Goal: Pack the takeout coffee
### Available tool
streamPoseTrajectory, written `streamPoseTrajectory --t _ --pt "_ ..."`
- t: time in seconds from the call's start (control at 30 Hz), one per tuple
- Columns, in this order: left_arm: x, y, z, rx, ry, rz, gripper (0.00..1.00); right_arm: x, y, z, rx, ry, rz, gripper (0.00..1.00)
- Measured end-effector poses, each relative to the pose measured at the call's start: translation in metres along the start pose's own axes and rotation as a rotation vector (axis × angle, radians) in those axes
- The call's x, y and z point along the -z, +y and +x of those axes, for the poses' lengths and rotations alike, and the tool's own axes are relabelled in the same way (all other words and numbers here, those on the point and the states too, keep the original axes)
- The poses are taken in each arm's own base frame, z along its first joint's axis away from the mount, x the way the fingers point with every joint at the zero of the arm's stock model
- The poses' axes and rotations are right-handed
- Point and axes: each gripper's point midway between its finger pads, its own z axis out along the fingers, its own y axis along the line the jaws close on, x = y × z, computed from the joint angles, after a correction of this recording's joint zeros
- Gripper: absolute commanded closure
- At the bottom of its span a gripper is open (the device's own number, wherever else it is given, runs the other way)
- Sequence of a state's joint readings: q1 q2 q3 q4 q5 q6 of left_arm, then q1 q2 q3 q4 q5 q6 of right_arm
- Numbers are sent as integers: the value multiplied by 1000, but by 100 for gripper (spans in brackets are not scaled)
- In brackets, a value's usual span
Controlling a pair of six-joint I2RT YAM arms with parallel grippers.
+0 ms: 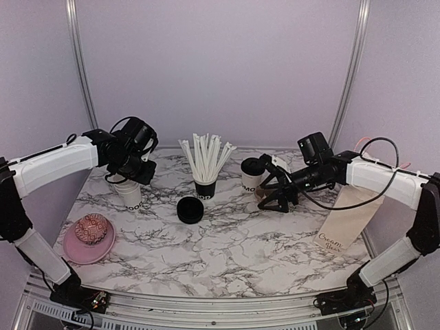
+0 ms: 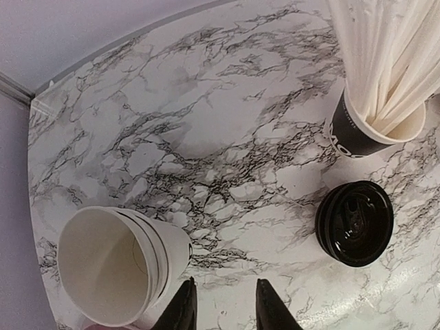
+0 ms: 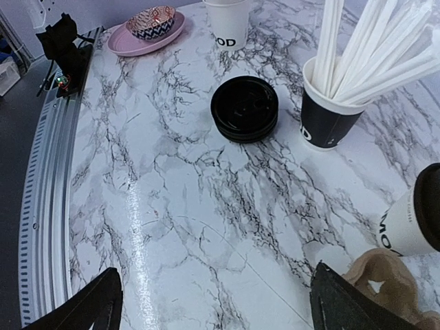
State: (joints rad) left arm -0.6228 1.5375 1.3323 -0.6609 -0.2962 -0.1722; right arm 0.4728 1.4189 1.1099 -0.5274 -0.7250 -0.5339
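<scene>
Top external: white paper cup with a round black plastic lid [image 1: 253, 176] stands right of centre toward the far edge of the marble table [image 1: 240, 254]. The right gripper [image 1: 277, 199] is just beside it, jaws spread wide and holding nothing. Left wrist: left gripper [image 2: 226, 285] narrowed to a slim gap over bare marble, gripping nothing, with a lidless white paper cup [image 2: 113, 265] just outside its fingers, near the table's edge.

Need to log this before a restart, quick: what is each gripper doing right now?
Left gripper: narrowly open, nothing between the fingers, beside the lidless white paper cup.
Right gripper: wide open, empty.
</scene>
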Motion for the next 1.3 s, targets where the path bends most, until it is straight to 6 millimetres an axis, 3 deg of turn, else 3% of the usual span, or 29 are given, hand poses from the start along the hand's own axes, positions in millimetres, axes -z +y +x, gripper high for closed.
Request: streamPoseTrajectory --t 0.13,0.5,0.67,0.8,1.1,1.3 --pt "-15 13 13 -2 92 -34 78 -16 9 23 -28 15 -78 10" --pt "-7 42 3 20 105 -98 70 -19 12 22 41 -24 -100 10" --pt "-19 54 9 34 152 -122 71 -20 12 24 52 -20 -100 10" --pt "-31 58 18 34 195 -134 75 -20 11 24 63 -19 -94 11" --pt "-37 57 24 25 225 -130 80 -19 9 25 76 -12 -79 11" --pt "-44 54 29 19 250 -123 92 -19 8 26 76 -8 -74 12"
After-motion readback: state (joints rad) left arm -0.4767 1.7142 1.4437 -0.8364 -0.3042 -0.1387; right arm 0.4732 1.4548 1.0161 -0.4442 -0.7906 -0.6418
